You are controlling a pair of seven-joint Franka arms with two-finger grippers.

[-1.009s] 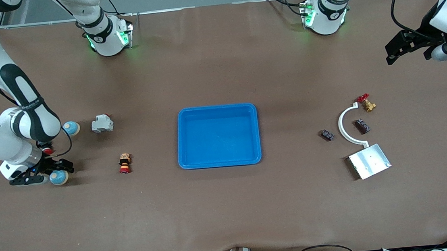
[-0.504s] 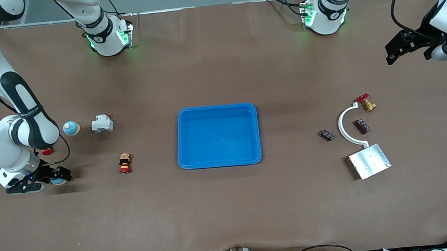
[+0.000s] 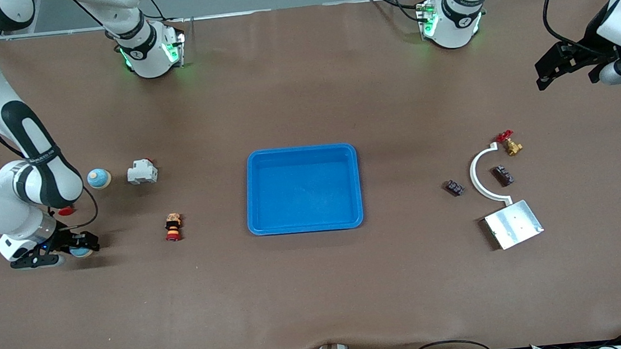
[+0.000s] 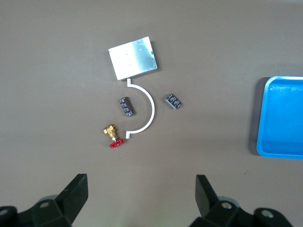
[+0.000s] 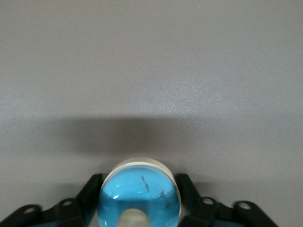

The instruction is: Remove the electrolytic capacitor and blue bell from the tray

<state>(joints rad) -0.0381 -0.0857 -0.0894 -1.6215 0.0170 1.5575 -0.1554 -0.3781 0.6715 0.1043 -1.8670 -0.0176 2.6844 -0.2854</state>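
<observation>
A blue dome bell (image 5: 139,198) with a pale rim sits between my right gripper's (image 5: 139,182) fingers, which press on its two sides. In the front view this right gripper (image 3: 78,251) is low at the table near the right arm's end, and it mostly covers the bell (image 3: 80,252). A second blue bell (image 3: 98,178) stands farther from the front camera. Two small dark capacitors (image 3: 454,187) (image 3: 503,175) lie near the left arm's end; they also show in the left wrist view (image 4: 173,101) (image 4: 126,106). My left gripper (image 3: 551,69) (image 4: 140,184) is open, empty and high above them. The blue tray (image 3: 306,222) is mid-table.
A white breaker (image 3: 141,172), a red-and-yellow button (image 3: 173,227) and a small red part (image 3: 66,210) lie near the bells. A brass valve (image 3: 510,144), a white curved bracket (image 3: 479,174) and a metal plate (image 3: 513,224) lie by the capacitors.
My right gripper has moved a little toward the right arm's end of the table and come down round the bell, which is now mostly covered. The left arm has not moved.
</observation>
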